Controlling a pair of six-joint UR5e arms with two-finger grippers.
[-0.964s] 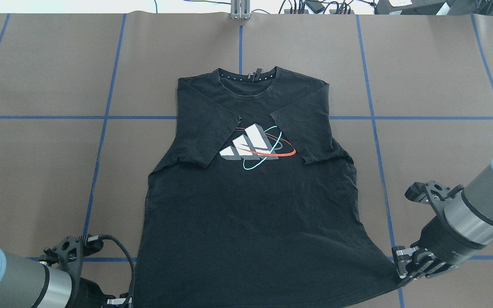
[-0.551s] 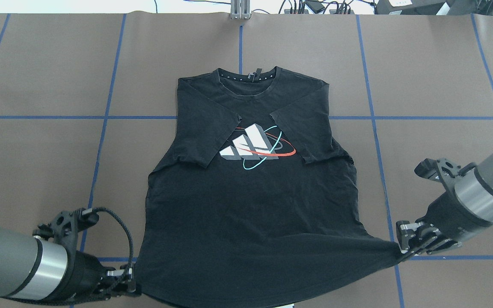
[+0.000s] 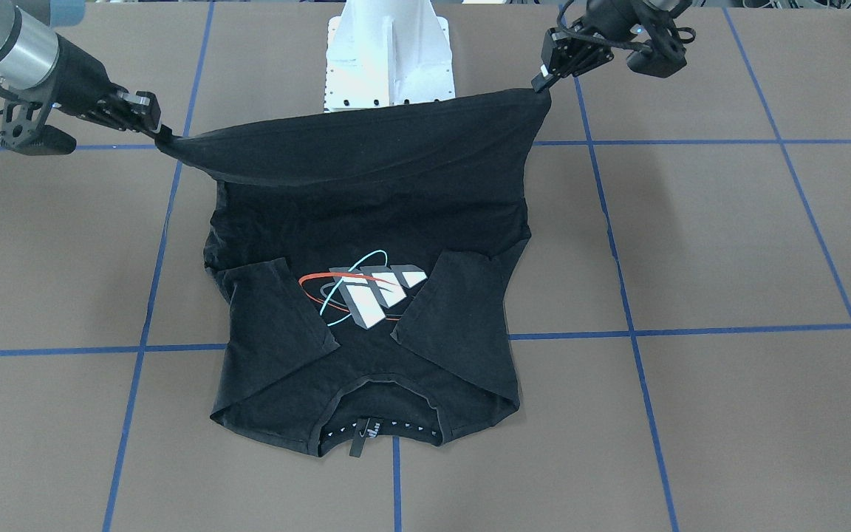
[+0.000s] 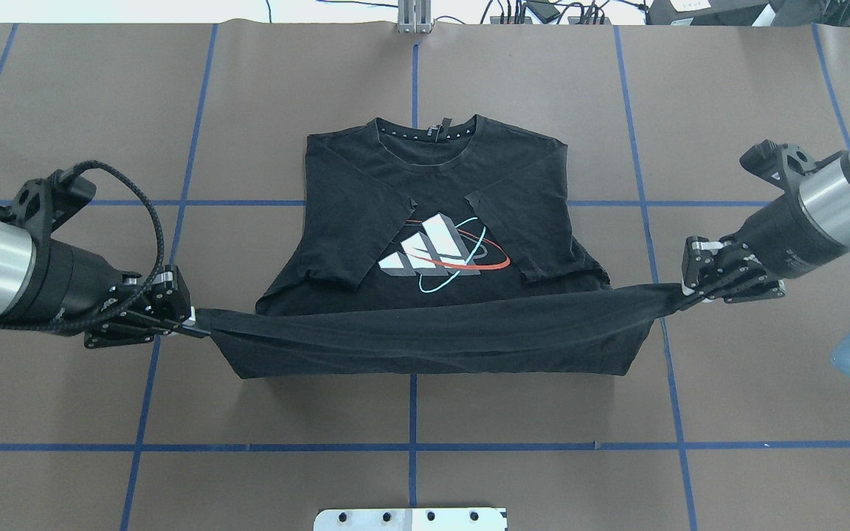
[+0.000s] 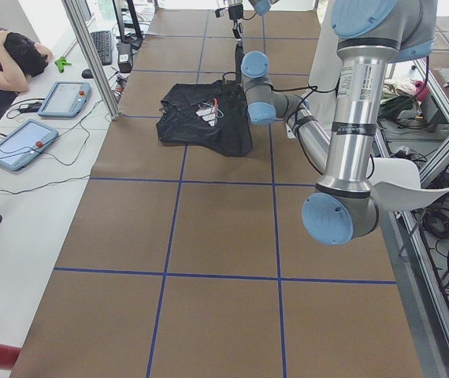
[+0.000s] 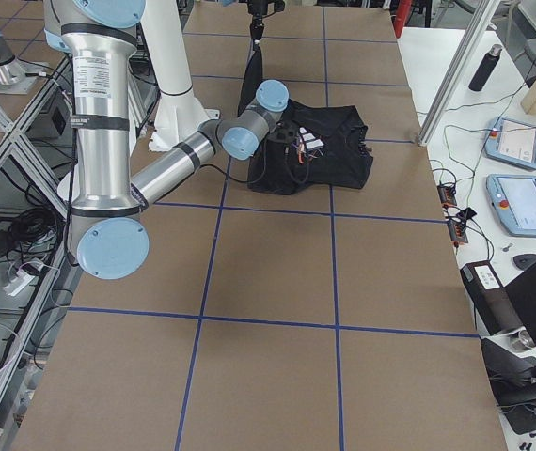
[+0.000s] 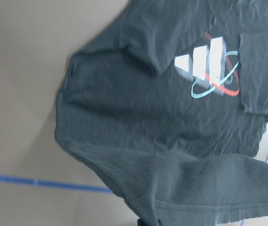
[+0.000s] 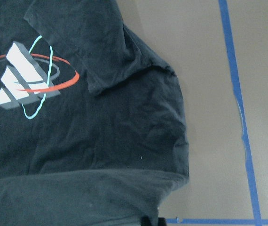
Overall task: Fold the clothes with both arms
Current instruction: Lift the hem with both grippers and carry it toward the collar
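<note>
Item: black T-shirt (image 4: pixel 432 295). Laid face up at the middle of the counter (image 4: pixel 100 110), collar toward the far side, both sleeves folded inward beside the logo (image 4: pixel 443 254).

Hem: lifted off the counter, stretched in a taut band from left to right, hanging over the lower body of the shirt, just short of the logo.

Left gripper (image 4: pixel 192 322): fingers clamped on the left hem corner, just outside the shirt's left edge.

Right gripper (image 4: pixel 683 291): fingers clamped on the right hem corner, set slightly farther across the counter than the left.

Step in hand, by judgement: bottom-to-top fold, mid-carry. Crease already formed along the near edge; chest and shoulders flat on the counter.

Next move, by judgement: take both corners toward the far side, level and at a matched pace. Keep enough tension to stop the band sagging onto the logo early. Lower with the hem lined up on the shoulders below the collar, and only then let go.

Cautions: right corner a little ahead, hence risk of a skewed edge. Folded sleeves liable to be dragged open if brushed by the passing cloth.
</note>
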